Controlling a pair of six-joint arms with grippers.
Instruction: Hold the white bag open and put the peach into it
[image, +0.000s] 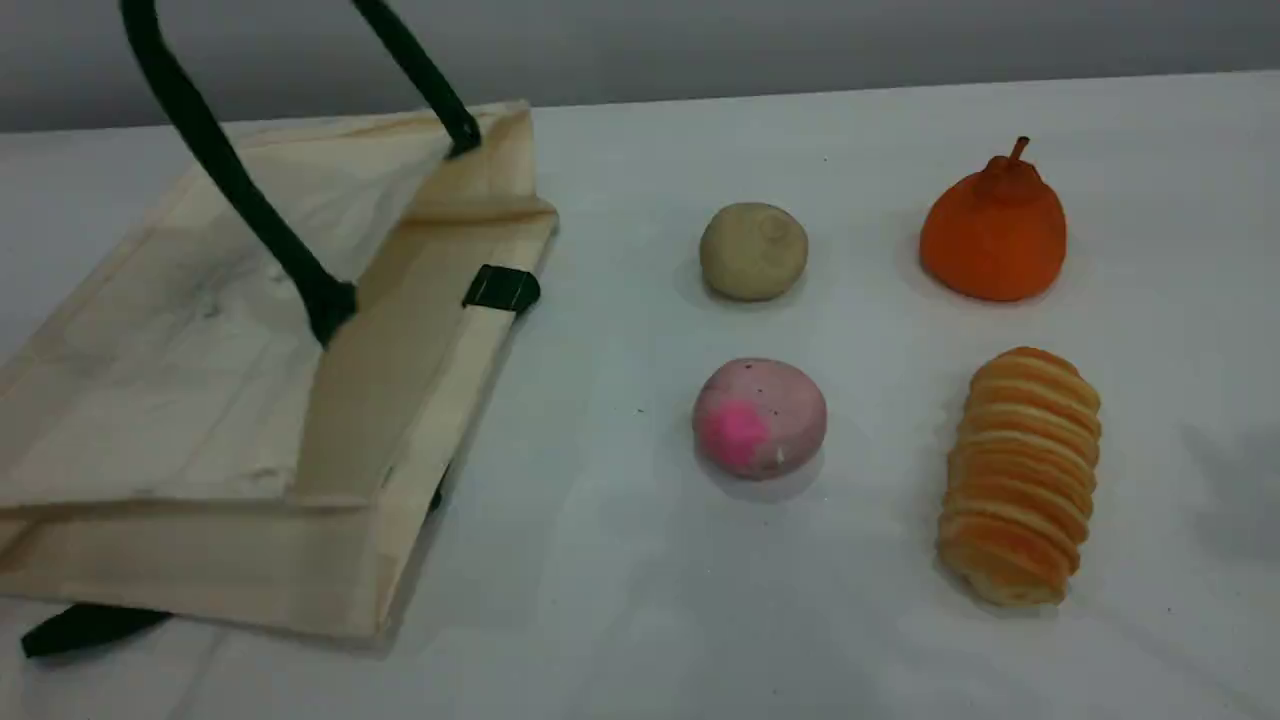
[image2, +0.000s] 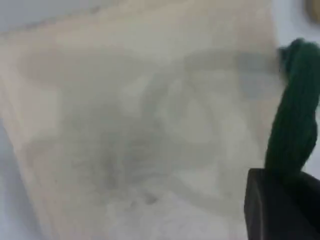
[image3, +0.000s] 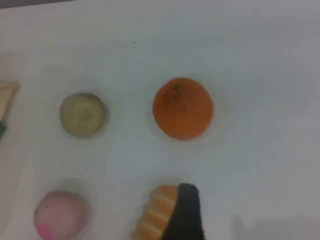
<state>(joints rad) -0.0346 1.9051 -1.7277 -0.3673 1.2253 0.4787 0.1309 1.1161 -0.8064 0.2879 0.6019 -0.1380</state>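
The white bag (image: 200, 400) lies on its side at the left, its mouth turned toward the foods. Its upper green rope handle (image: 230, 170) is pulled up taut and runs out of the top of the scene view, lifting the upper wall. In the left wrist view the handle (image2: 295, 115) runs into my left gripper's dark fingertip (image2: 280, 210), which is shut on it above the bag (image2: 125, 125). The peach (image: 760, 415), pinkish with a magenta patch, rests on the table right of the bag. My right gripper's fingertip (image3: 186, 215) hangs open high above the foods, right of the peach (image3: 60, 215).
A beige ball (image: 753, 250) sits behind the peach. An orange stemmed fruit (image: 993, 235) stands at the back right, and a ridged bread roll (image: 1020, 475) lies in front of it. The bag's lower handle (image: 85, 628) pokes out underneath at the front left.
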